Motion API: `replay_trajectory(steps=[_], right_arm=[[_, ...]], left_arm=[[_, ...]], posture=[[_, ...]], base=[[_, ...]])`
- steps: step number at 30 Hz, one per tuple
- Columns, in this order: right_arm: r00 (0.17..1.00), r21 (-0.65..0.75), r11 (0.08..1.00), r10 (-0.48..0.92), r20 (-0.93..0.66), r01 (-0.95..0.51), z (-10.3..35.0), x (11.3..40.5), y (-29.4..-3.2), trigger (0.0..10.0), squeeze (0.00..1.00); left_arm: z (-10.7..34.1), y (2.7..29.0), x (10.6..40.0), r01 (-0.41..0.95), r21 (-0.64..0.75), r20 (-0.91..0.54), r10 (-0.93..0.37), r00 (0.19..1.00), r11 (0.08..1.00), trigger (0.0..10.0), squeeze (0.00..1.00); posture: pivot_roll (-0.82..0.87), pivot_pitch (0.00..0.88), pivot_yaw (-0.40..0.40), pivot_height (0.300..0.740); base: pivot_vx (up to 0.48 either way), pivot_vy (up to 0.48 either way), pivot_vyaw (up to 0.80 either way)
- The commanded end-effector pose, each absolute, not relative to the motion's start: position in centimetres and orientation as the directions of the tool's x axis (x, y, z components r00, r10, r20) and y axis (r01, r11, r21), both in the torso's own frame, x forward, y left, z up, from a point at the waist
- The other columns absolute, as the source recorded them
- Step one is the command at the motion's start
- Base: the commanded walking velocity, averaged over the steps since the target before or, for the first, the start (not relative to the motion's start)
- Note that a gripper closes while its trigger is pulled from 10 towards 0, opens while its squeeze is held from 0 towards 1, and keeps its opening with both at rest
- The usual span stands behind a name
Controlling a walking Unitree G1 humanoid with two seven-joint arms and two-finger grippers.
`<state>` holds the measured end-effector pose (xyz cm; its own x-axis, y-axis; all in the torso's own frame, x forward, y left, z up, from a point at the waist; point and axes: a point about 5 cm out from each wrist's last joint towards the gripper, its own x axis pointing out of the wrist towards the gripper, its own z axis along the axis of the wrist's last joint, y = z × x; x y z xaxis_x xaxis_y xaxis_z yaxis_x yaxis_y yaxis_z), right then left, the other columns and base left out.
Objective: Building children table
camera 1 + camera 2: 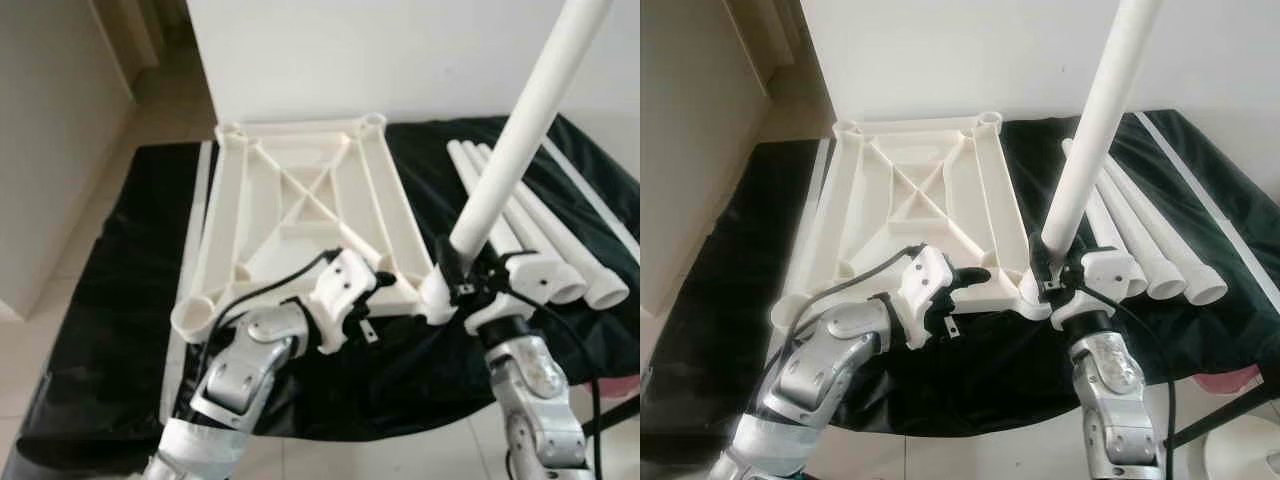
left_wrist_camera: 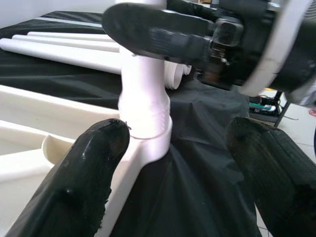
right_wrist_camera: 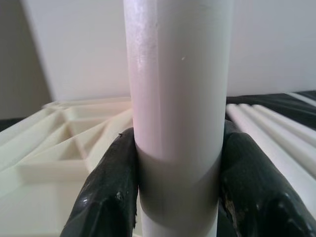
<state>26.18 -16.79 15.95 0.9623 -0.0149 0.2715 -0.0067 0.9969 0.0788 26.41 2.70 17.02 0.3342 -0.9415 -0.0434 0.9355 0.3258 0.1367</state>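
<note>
Smooth white plastic leg point(image 3: 177, 113) and tabletop point(image 1: 300, 200); glossy black sheet point(image 1: 120, 300); textured fingers point(image 2: 89, 182).

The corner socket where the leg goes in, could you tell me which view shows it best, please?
The left wrist view: the corner socket sits close up, the leg seated in it. The eye views show it small beneath the right gripper; in the right wrist view the fingers hide it.

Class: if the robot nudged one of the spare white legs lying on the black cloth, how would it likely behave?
The spare legs are smooth round tubes, so one would probably roll sideways. They look hollow at the ends, likely light. The black cloth might damp rolling.
</note>
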Motion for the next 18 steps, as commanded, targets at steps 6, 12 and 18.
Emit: replay_trajectory(steps=[6, 12, 18], right_arm=[[0.934, 0.085, 0.933, -0.355, 0.047, 0.35, 12.1, 26.1, -18.6, 10.0, 0.0], [0.881, 0.092, 0.877, -0.472, -0.005, 0.471, 11.5, 25.9, -19.1, 10.0, 0.0], [0.89, 0.118, 0.885, -0.455, 0.023, 0.45, 11.8, 26.0, -18.5, 10.0, 0.0]], left_arm=[[17.2, 2.5, 26.2, 0.937, 0.136, -0.042, -0.943, 0.33, 0.322, 10.0, 0.0], [17.2, 2.5, 26.0, 0.94, 0.133, -0.043, -0.946, 0.322, 0.314, 10.0, 0.0], [17.2, 2.4, 26.0, 0.943, 0.13, -0.042, -0.948, 0.315, 0.307, 10.0, 0.0]], posture=[[-0.08, 0.034, 0.045, 0.74], [-0.08, 0.031, 0.049, 0.74], [-0.09, 0.028, 0.047, 0.74]], base=[[0.0, 0.0, 0.0], [0.0, 0.0, 0.0], [0.0, 0.0, 0.0]])
